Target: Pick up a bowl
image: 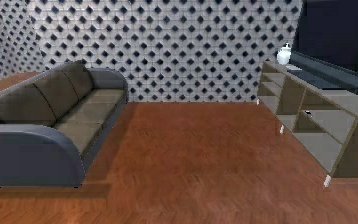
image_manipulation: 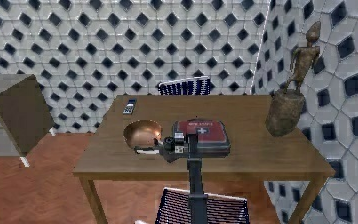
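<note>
Gripper (image_manipulation: 171, 148), hold state indeterminate, stands just beside the bowl (image_manipulation: 142, 133): rigid, probably light, slick; take its nearest rim.

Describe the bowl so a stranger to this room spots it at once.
Find the wooden table in the arm side view, a tall statue at its right end. The bowl sits on its left half, beside a flat red case. It alone is round and coppery brown.
</note>
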Available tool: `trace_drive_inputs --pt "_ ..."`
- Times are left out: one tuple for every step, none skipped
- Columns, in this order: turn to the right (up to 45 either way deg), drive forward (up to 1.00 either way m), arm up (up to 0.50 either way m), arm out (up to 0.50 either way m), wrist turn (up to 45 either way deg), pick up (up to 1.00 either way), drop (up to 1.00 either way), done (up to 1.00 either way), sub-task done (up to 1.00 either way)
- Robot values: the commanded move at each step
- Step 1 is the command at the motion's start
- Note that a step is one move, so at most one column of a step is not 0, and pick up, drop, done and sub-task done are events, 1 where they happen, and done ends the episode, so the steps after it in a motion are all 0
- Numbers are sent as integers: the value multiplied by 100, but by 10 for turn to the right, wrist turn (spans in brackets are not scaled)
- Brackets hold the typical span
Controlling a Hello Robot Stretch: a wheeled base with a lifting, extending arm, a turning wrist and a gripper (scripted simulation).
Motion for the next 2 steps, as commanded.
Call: trace_drive_inputs --pt "0 0 0 0 0 100 0 0 0" --pt "0 0 10 0 0 0 0 0 0"
